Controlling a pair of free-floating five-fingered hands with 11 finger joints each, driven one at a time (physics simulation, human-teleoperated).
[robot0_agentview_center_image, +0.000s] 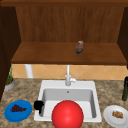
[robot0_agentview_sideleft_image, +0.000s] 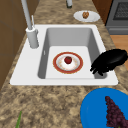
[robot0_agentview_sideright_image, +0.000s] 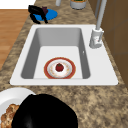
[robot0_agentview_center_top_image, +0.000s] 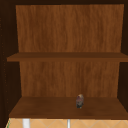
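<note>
The black left hand (robot0_agentview_sideleft_image: 110, 61), fingers loosely apart and pointing downward, hovers over the white sink's (robot0_agentview_sideleft_image: 22, 72) front-left rim, empty.

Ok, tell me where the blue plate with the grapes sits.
In the front view the blue plate lies on the counter left of the sink, beside the left hand.

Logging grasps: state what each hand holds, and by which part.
The left hand hangs above the sink's rim, beside the blue plate, holding nothing. Near the white plate, the right hand's hold cannot be told.
</note>
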